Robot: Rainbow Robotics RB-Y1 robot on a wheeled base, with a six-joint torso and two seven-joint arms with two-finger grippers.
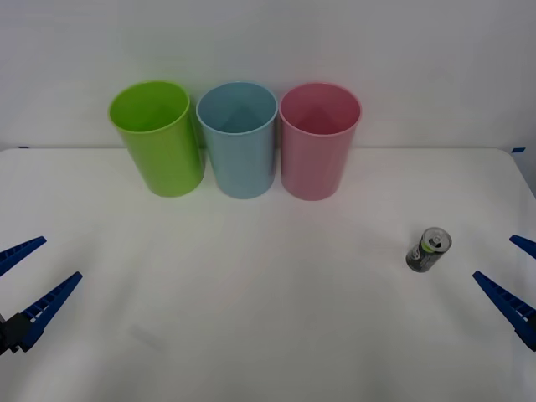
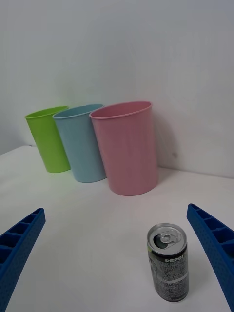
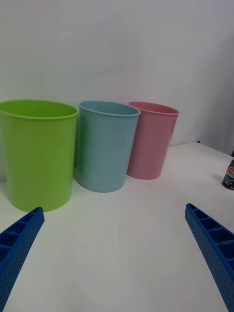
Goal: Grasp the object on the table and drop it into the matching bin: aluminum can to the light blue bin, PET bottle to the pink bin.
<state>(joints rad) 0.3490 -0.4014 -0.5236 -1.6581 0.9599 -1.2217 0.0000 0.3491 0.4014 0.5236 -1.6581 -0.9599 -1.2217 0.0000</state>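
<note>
The can [image 1: 428,250] is dark grey-black with green markings and a silver top. Three plain bins stand lime green [image 1: 157,138], light blue [image 1: 239,139] and pink [image 1: 317,140] on the white table [image 1: 251,318]. Both grippers' fingers [image 1: 38,310] are ribbed blue.

Counted on the table [image 1: 268,335]: three bins, one can; above it: two grippers.

Three tall round bins are counted at the far side: one lime green bin [image 1: 157,138], one light blue bin [image 1: 239,140] and one pink bin [image 1: 317,141]. One aluminum can [image 1: 428,249] is counted, standing upright, with one silver lid and one pull tab. Two grippers are counted, the left gripper [image 1: 25,276] and the right gripper [image 1: 512,272], each with two blue ribbed fingers spread apart, four fingers in all.
</note>
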